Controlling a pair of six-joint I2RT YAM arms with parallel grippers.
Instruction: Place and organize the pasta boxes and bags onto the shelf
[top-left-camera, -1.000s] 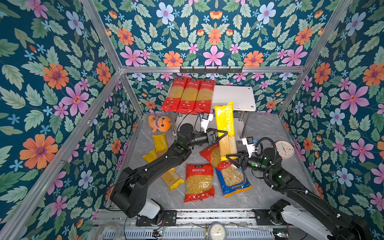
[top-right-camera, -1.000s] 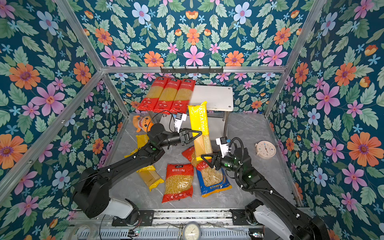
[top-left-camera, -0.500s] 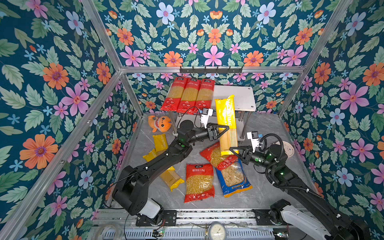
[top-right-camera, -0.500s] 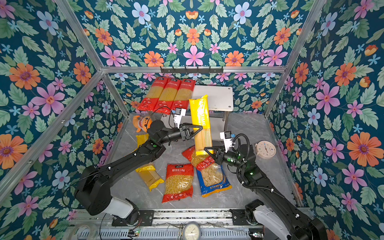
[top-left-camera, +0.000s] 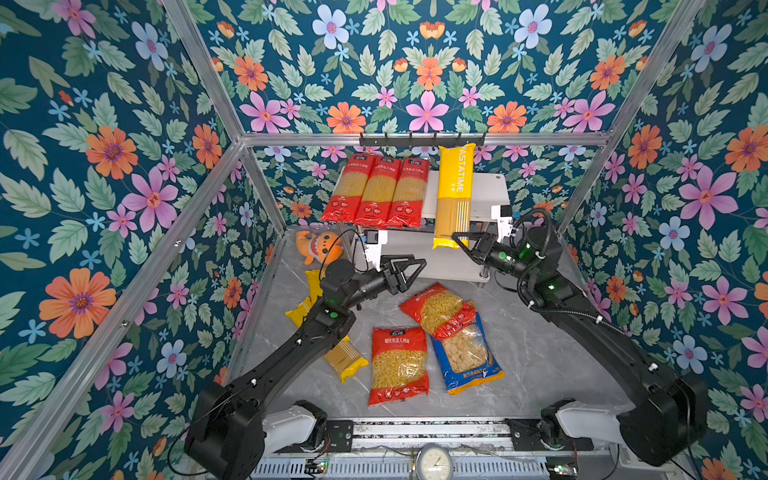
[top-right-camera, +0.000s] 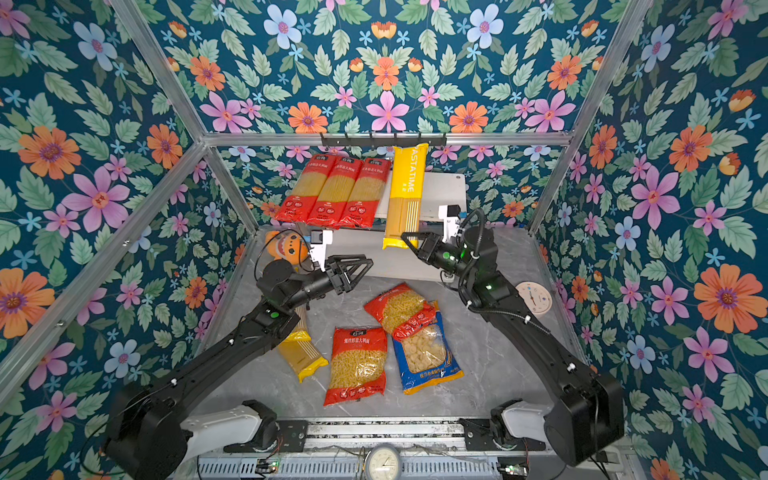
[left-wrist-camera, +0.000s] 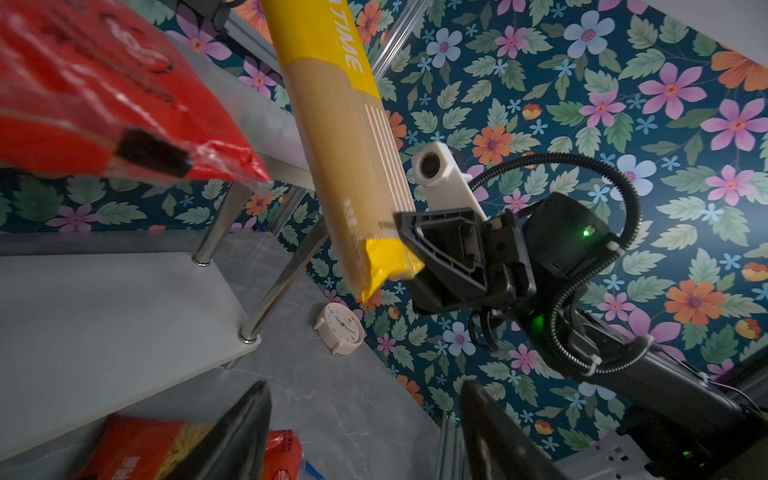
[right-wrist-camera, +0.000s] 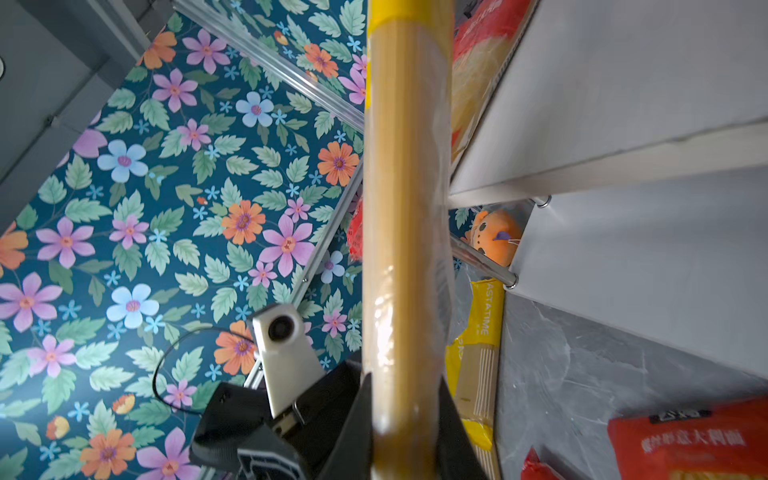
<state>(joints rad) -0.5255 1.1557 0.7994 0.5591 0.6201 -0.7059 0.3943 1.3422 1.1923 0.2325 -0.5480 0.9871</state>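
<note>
My right gripper (top-left-camera: 461, 243) is clamped on the bottom end of the yellow PASTATIME spaghetti pack (top-left-camera: 453, 187), which rises across the shelf (top-left-camera: 490, 193) top board just beside the red spaghetti packs (top-left-camera: 376, 191), while my left gripper (top-left-camera: 415, 272) hangs spread wide and empty, lower down and apart from it.

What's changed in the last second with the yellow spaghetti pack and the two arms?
The yellow PASTATIME pack passed from the left gripper to the right gripper, whose jaws closed on its lower end and carried it up and back to the shelf, beside the red spaghetti packs. The left jaws opened and drew back. The short-pasta bags stayed put.
</note>
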